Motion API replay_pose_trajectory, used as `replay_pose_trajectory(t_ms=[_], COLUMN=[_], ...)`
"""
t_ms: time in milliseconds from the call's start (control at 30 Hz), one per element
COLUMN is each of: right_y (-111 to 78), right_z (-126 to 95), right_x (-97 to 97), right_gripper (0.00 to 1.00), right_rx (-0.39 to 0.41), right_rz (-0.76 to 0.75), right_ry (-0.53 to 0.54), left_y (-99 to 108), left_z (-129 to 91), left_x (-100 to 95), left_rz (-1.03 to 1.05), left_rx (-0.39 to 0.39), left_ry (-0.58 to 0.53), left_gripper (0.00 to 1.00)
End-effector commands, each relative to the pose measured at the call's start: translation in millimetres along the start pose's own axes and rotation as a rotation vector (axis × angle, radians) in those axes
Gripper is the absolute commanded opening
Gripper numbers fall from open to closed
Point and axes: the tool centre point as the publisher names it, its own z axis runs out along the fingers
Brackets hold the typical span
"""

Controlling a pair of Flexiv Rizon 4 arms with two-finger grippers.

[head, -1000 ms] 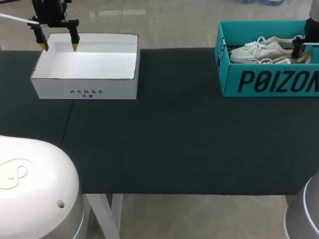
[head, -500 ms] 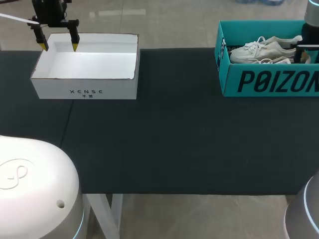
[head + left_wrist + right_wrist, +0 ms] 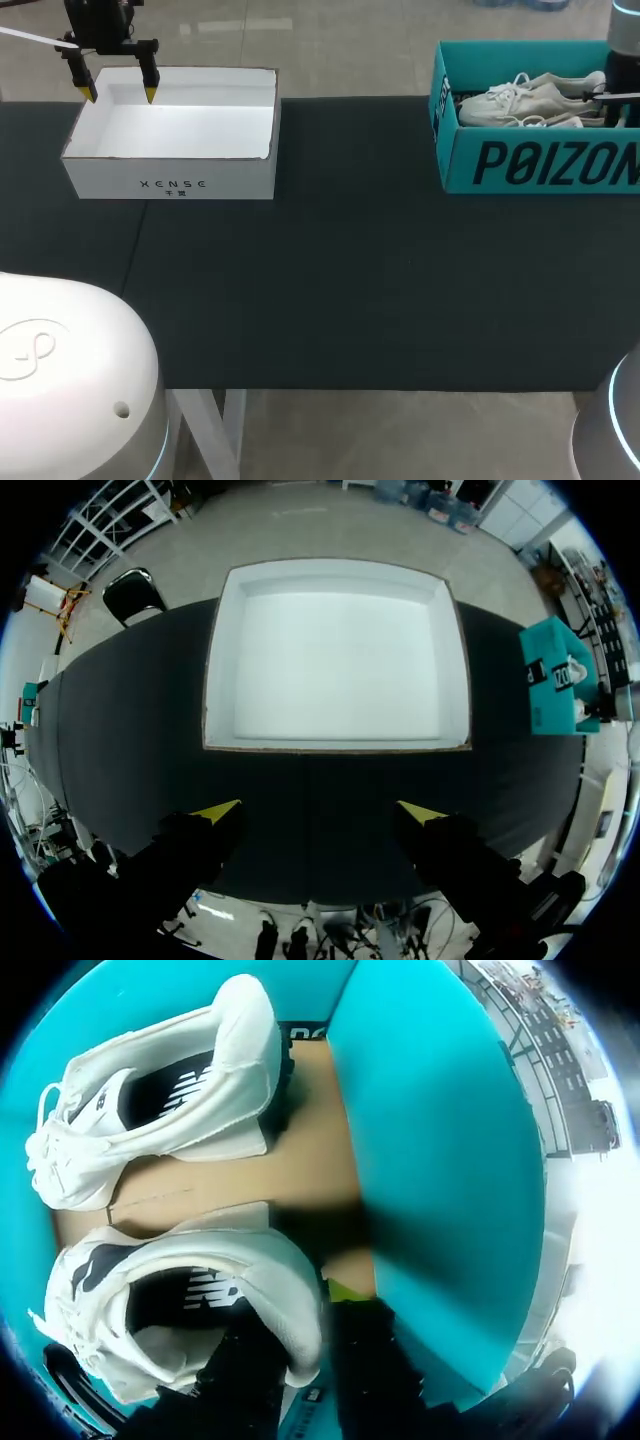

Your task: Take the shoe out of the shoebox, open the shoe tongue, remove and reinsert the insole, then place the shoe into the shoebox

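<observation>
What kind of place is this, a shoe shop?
Probably a robot lab: the left gripper hangs by a white box on a black table, the right gripper is in a teal shoebox.

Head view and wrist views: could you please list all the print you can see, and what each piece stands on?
Big dark capitals, a brand name that I leave unquoted: front wall of the teal shoebox, cut off at the view's edge.
Small dark brand lettering: front wall of the white box.
White logo letters: dark insoles of both shoes.
Small print on the shoebox's end wall: too small to read.
</observation>
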Motion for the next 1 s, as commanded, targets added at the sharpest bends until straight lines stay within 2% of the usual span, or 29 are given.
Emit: replay_pose_trajectory(t_ms=[33,300,367,433,500,567,733,833,1000], right_y=[-3.1,-19.5,-25.4,-30.1,-35.2,-42.4,-64.7,-76.9,-97.2], right_z=[-11.0,-44.8,-60.7,-75.0,-92.3,-113.2,-162.9,-182.5,-202.5], right_x=[0.2,-7.3,-7.6,-9.0,-9.1,-7.2,7.0,21.1,45.6], right_gripper=[0.00,0.00,0.00,0.00,0.00,0.00,0.00,0.00,0.00], right_rx=[-0.007,-0.040,-0.064,-0.081,-0.074,-0.110,-0.115,-0.098,-0.069], right_rz=[0.014,0.092,0.107,0.142,0.158,0.158,0.168,0.157,0.158], right_ry=[-0.004,0.001,-0.001,0.059,0.060,0.102,0.096,0.031,-0.034], left_y=[0.0,0.0,0.0,0.0,0.0,0.0,0.0,0.0,0.0], left_z=[0.0,0.0,0.0,0.0,0.0,0.0,0.0,0.0,0.0], left_x=[-0.1,-0.1,-0.1,-0.1,-0.1,-0.1,-0.1,-0.1,-0.1], left_rz=[0.000,0.000,0.000,0.000,0.000,0.000,0.000,0.000,0.000], left_rx=[0.000,0.000,0.000,0.000,0.000,0.000,0.000,0.000,0.000], left_ry=[0.000,0.000,0.000,0.000,0.000,0.000,0.000,0.000,0.000], left_gripper=[1.00,1.00,1.00,1.00,1.00,1.00,1.00,1.00,1.00])
